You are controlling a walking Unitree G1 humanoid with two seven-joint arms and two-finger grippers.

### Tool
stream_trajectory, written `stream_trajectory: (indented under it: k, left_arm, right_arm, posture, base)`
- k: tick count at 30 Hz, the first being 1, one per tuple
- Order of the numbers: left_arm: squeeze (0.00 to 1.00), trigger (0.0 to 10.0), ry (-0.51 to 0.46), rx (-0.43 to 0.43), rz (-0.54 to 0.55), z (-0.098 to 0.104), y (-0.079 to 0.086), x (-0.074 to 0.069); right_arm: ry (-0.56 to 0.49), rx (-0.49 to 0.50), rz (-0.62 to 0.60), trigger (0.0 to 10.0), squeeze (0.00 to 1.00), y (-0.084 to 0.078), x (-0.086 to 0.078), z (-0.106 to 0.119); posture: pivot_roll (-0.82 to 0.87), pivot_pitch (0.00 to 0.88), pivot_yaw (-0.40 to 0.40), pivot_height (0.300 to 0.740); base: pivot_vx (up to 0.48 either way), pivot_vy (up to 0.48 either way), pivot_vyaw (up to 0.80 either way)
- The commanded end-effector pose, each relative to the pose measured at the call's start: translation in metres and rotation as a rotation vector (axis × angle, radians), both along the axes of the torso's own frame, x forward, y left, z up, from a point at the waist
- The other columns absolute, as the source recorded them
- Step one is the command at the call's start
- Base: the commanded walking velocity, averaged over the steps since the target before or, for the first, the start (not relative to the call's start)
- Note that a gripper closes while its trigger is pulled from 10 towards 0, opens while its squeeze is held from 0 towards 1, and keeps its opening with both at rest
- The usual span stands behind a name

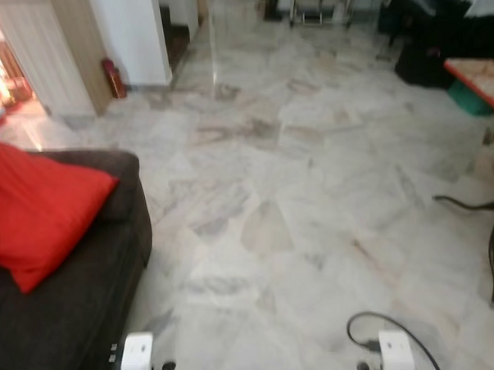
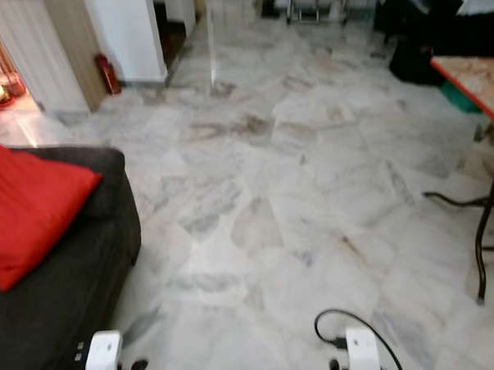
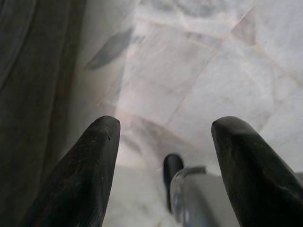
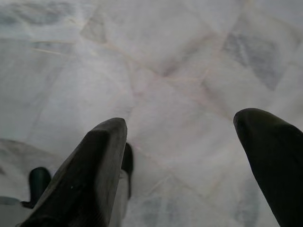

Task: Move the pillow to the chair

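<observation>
1. A bright red square fabric pillow (image 1: 31, 212) sits at the left edge of the frame, propped tilted on the seat of a dark grey upholstered sofa (image 1: 81, 323) that takes up the lower left corner.
2. A pale grey-veined marble tile floor (image 1: 296, 191) spreads across the middle of the frame.
3. At the right edge stands an orange-topped table on thin black metal legs (image 2: 476, 85), well apart from the sofa.
4. A small red fire extinguisher (image 1: 114, 78) stands in the upper left, beside a white wall.
5. The left gripper (image 3: 163, 137) hangs low over the floor just beside the sofa's side, its two black fingers spread wide with nothing between them.
6. The right gripper (image 4: 182, 142) hangs above bare floor, fingers likewise wide apart and empty.
7. A black looped cable (image 1: 376, 327) shows at the bottom of the frame, right of centre.
</observation>
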State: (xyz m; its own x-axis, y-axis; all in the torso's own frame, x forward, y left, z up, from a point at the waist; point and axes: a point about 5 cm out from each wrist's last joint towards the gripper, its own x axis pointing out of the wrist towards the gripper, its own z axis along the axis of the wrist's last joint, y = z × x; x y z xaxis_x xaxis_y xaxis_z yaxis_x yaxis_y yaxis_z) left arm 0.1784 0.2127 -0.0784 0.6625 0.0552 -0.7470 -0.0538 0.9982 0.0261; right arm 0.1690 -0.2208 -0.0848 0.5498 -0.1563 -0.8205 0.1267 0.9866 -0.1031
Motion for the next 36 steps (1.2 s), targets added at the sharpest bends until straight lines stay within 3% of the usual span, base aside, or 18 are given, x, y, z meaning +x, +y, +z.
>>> stream_trajectory:
  k: [1,36]
  left_arm:
    - [0.00,10.0,0.007,-0.002,-0.009,-0.0001,-0.0014,0.0010]
    - [0.00,10.0,0.013,-0.021,-0.017,-0.0017,-0.0068,-0.0002]
  right_arm:
    - [0.014,0.003,-0.008,10.0,0.00,-0.0017,-0.0056,-0.0021]
    - [-0.003,0.013,-0.017,10.0,0.00,0.0020,-0.0022,-0.0013]
  posture:
    - [0.04,0.000,0.012,0.740]
    - [0.04,0.000,0.012,0.740]
  base:
    - [0.326,0.000,0.00]
    - [0.332,0.000,0.00]
